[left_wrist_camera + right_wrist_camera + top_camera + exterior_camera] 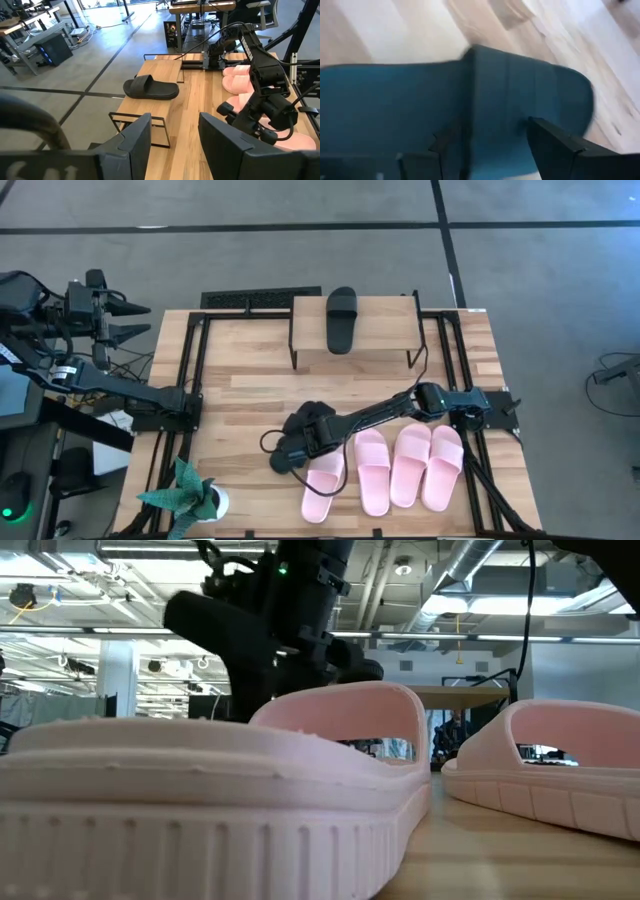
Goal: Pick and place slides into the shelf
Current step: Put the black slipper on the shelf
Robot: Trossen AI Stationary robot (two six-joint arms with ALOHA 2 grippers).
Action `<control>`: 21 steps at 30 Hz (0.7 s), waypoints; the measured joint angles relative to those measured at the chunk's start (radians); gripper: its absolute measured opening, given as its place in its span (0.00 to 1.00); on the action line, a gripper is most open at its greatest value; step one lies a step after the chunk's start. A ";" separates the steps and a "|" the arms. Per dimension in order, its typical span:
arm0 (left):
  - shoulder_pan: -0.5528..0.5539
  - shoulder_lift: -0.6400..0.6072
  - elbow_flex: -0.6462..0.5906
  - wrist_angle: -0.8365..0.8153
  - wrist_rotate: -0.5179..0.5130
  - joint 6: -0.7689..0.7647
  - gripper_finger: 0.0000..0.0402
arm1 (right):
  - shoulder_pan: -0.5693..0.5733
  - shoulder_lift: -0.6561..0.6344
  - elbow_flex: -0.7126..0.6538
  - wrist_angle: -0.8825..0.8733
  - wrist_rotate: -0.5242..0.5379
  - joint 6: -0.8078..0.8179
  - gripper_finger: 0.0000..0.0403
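Pale wooden planking of the table (250, 380) fills the high view, with grey floor around it and an open workshop seen beyond in the low view. At the right gripper (485, 131) the fingers (560, 145) are seen spread apart, and a second black slide (395, 100) lies close beneath them; whether it is touched by them cannot be told, but it is not judged to be gripped. This gripper is placed over the middle of the table, in front of the shelf (385, 330) and just beside the nearest of the four pink slides (372, 470), which are lined up side by side along the near edge. Farther out, one black slide (341, 318) is already laid on the plank top of the shelf, towards its left half. The left gripper (175, 125) is held off the table's left edge, well apart from everything, its fingers spread and empty. A small potted plant (190, 498) stands at the near left corner. As a judgement, the task is at an early stage: one slide of six is shelved, while the second black slide and all four pink ones are left on the table to be picked and placed.
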State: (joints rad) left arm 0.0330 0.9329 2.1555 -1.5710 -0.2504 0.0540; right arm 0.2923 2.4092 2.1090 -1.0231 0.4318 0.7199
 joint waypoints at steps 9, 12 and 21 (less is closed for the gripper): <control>0.000 0.000 0.000 0.000 0.000 0.004 0.38 | -0.006 0.000 0.000 -0.011 0.015 0.005 0.23; 0.000 0.000 0.000 0.000 0.000 0.003 0.38 | 0.001 0.000 0.000 0.007 0.021 -0.037 0.05; 0.000 0.000 0.000 0.000 0.000 -0.003 0.38 | 0.034 -0.004 0.003 0.012 0.140 0.025 0.01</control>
State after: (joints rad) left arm 0.0334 0.9329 2.1555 -1.5711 -0.2508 0.0505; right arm 0.3259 2.4051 2.1120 -1.0111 0.5717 0.7449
